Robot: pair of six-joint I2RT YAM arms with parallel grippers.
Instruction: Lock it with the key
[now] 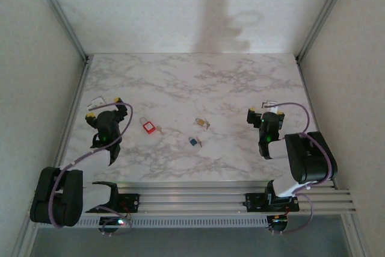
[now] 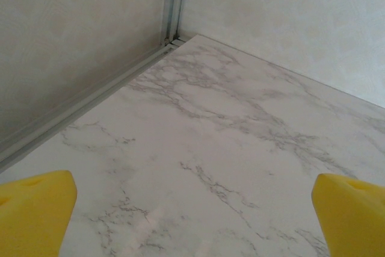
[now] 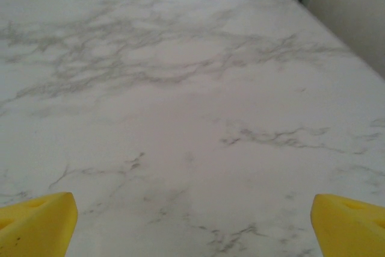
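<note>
- The red padlock (image 1: 148, 126) lies on the marble table (image 1: 198, 76), with bare tabletop behind it as far as the back wall (image 1: 180, 10).
- To its right, well apart from it, a brass padlock (image 1: 202, 123) and a blue padlock (image 1: 193, 141) lie with bare marble between them.
- Near its left stands the left gripper (image 1: 103, 106), jaws spread wide over bare marble.
- Far to its right, beyond both small locks, the right gripper (image 1: 264, 112) is spread the same way.
- A side wall (image 1: 36, 88) hems in the table to the left of it.
</note>
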